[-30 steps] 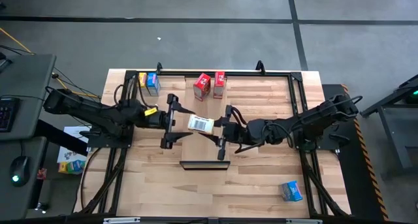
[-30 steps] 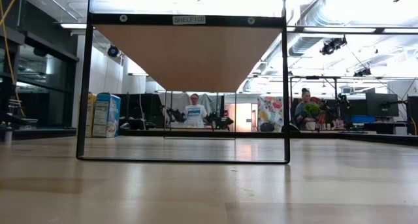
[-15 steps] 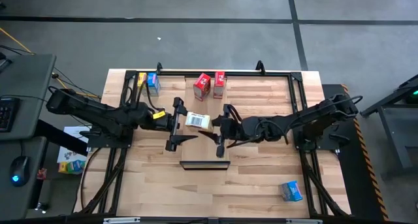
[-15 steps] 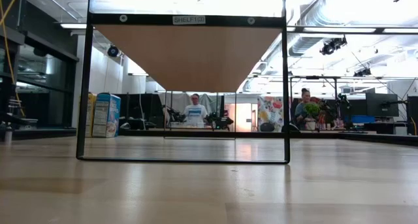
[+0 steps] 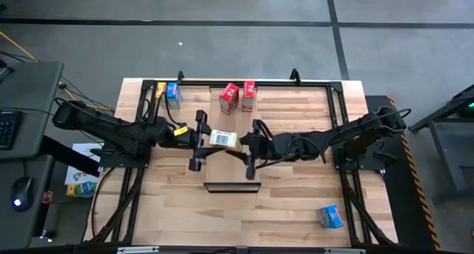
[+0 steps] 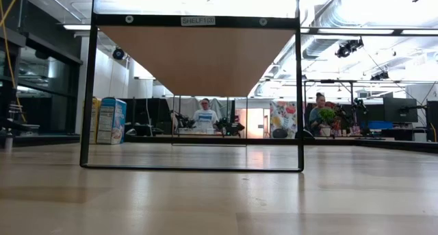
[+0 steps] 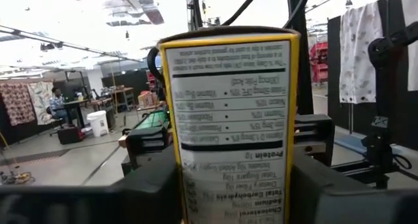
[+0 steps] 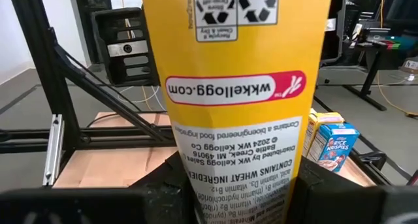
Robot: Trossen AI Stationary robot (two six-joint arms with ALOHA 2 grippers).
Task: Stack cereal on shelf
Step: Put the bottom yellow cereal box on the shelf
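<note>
Cereal, one yellow box (image 5: 225, 140), hangs in the air between the two grippers over the middle of the table, apparently for a handover so it can be turned for the shelf. The right gripper (image 5: 248, 145) pinches one end of it; in the right wrist view the box (image 8: 235, 87) stands between that arm's fingers. The left gripper (image 5: 198, 141) meets the opposite end, its fingers on either side of the box (image 7: 228, 119), though whether they have pressed onto it cannot be told. Just beyond the grippers stand two red boxes (image 5: 237, 97), with a blue box (image 5: 172, 95) off to the left arm's side and another blue box (image 5: 330, 217) well in front of the right arm. Bare tabletop (image 5: 296, 195) around the pair leaves room to swing.
</note>
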